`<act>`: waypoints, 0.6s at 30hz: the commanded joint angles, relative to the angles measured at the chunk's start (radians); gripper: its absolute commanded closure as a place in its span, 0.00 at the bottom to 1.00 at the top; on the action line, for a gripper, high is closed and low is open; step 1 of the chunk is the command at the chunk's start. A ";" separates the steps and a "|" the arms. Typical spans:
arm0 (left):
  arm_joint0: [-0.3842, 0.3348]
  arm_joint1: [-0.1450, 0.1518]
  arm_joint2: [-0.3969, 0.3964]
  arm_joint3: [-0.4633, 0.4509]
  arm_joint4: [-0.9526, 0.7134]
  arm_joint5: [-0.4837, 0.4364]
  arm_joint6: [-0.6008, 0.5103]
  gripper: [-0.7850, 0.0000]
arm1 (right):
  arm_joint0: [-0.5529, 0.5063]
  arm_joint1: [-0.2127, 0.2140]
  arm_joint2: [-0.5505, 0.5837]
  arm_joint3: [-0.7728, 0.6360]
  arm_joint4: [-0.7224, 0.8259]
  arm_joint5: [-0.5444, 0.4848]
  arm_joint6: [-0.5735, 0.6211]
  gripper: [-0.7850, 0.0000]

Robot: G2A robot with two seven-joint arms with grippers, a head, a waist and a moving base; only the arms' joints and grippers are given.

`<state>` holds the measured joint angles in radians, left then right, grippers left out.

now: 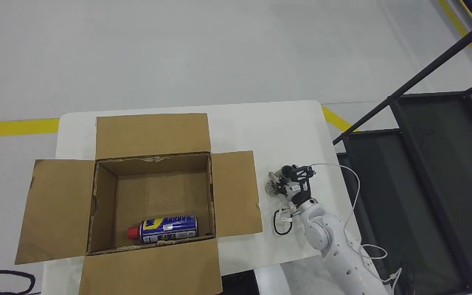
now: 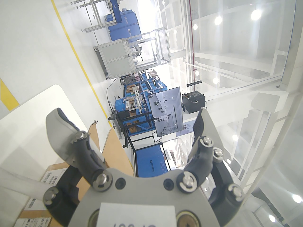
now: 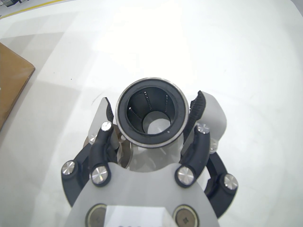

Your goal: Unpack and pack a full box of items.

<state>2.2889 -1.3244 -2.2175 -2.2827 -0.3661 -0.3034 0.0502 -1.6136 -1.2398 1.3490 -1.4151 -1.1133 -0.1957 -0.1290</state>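
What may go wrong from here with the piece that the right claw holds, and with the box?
The hollow cylinder stands upright on the table in the right claw; being round, it may tip and roll away on release.
A flap of the box lies spread toward that claw; a low move to the box may catch it.
The spray can lies on its side in the box and may roll if bumped.

Pale floor (image 1: 221,44), yellow line (image 1: 26,127), blue cabinets (image 2: 123,24) behind.
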 commanded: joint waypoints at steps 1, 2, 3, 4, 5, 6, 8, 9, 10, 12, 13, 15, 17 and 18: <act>0.000 0.000 0.000 0.000 0.000 0.000 0.000 0.00 | 0.007 -0.001 -0.002 0.014 0.005 -0.002 -0.005 0.45; 0.000 0.000 0.000 0.000 0.000 0.000 0.000 0.00 | 0.011 -0.001 -0.003 0.021 0.006 -0.004 -0.006 0.52; 0.000 0.000 0.000 0.000 0.000 0.000 0.000 0.00 | 0.015 -0.002 -0.005 0.026 0.006 -0.005 -0.007 0.56; 0.000 0.000 0.000 0.000 0.000 0.000 0.000 0.00 | 0.018 -0.002 -0.006 0.030 0.007 -0.007 -0.009 0.64; 0.000 0.000 0.000 0.000 0.000 0.000 0.000 0.00 | 0.020 -0.003 -0.006 0.034 0.008 -0.008 -0.011 0.69; 0.000 0.000 0.000 0.000 0.000 0.000 0.000 0.00 | 0.022 -0.003 -0.007 0.037 0.009 -0.009 -0.013 0.74; 0.000 0.000 0.000 0.000 0.000 0.000 0.000 0.00 | 0.024 -0.003 -0.008 0.041 0.009 -0.011 -0.017 0.87; 0.000 0.000 0.000 0.000 0.000 0.000 0.000 0.00 | 0.025 -0.003 -0.008 0.042 0.008 -0.011 -0.019 0.93; 0.000 0.000 0.000 0.000 0.000 0.000 0.000 0.00 | 0.026 -0.003 -0.008 0.044 0.008 -0.011 -0.021 1.00; 0.000 0.000 0.000 0.000 0.000 0.000 0.000 0.00 | 0.027 -0.003 -0.008 0.045 0.006 -0.014 -0.026 1.00; 0.000 0.000 0.000 0.000 0.000 0.000 0.000 0.00 | 0.027 -0.003 -0.007 0.045 0.003 -0.016 -0.031 1.00; 0.000 0.000 0.000 0.000 0.000 0.000 0.000 0.00 | 0.027 -0.002 -0.006 0.042 -0.002 -0.019 -0.035 1.00; 0.000 0.000 0.000 0.000 0.000 0.000 0.000 0.00 | 0.024 -0.002 -0.003 0.035 -0.003 -0.019 -0.042 1.00; 0.000 0.000 0.000 0.000 0.000 0.000 0.000 0.00 | 0.022 -0.002 -0.001 0.031 -0.004 -0.019 -0.044 1.00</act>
<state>2.2889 -1.3244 -2.2175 -2.2827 -0.3661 -0.3034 0.0502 -1.5895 -1.2420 1.3459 -1.3797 -1.1165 -0.2154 -0.1705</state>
